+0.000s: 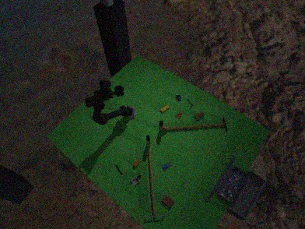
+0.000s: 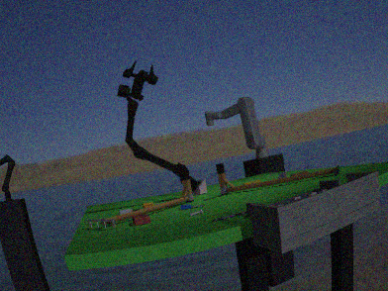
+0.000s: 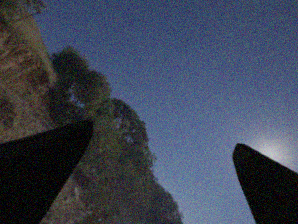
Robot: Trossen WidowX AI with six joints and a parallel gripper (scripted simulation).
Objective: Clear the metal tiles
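The long scraper (image 1: 192,127) (image 2: 282,181) lies on the green table (image 1: 202,156) (image 2: 163,252), its blade end well apart from the gripper (image 1: 112,86) (image 2: 143,65) (image 3: 164,132). The gripper is wide open, and nothing is between its two fingers. The black arm (image 1: 110,115) (image 2: 131,119) leans away from its base in a low slope, then bends and rises steeply, so that the gripper is high above the table with its fingertips pointing up. In the wrist view, only sky and a rough slope with trees are seen past the fingers. A rake (image 1: 152,179) (image 2: 148,210) lies on the table too, apart from the scraper. Small pale tiles (image 1: 231,184) are on the dark bench plate (image 1: 231,171), beside the catch box (image 1: 249,195) (image 2: 327,213).
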